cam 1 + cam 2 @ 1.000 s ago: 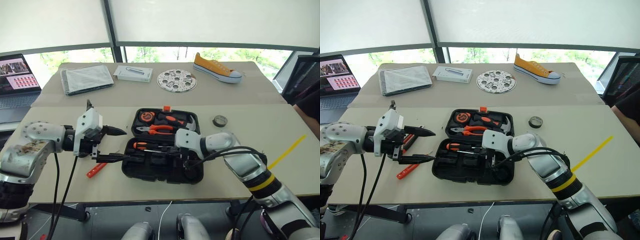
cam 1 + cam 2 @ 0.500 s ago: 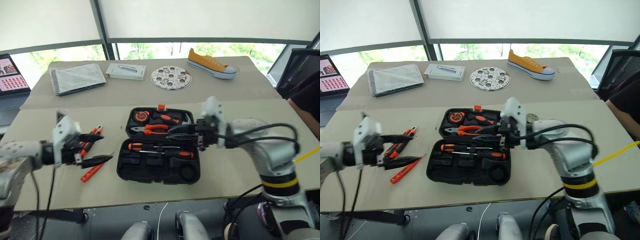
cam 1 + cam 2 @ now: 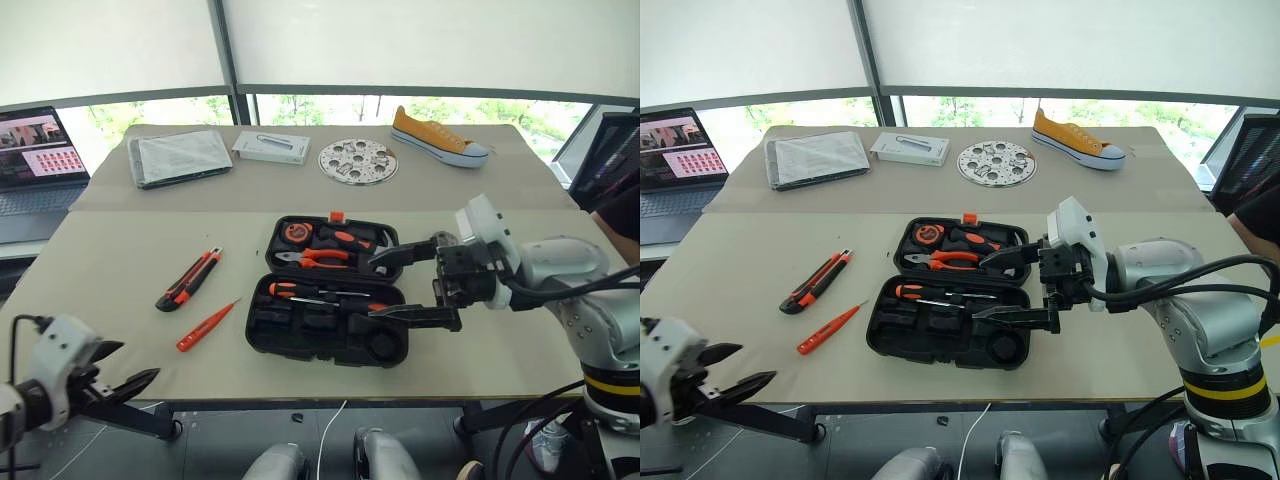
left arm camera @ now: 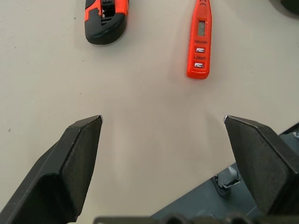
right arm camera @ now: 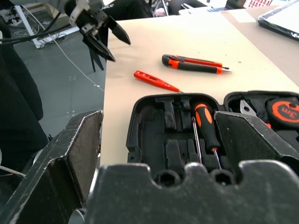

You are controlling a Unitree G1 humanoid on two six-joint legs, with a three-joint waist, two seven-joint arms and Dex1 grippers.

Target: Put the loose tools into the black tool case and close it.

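Black plastic, the tool case lies open mid-desk, lid on the far side, one orange latch at its far edge. Left of it lie one utility knife and one tester pen, both slanting from near-left to far-right. The right gripper hangs spread wide and empty over the case's right part. The left gripper, wide and empty, sits off the near-left edge.

Left wrist: the pen's buttons and small window show.

Right wrist: two screwdrivers lie in the near half.
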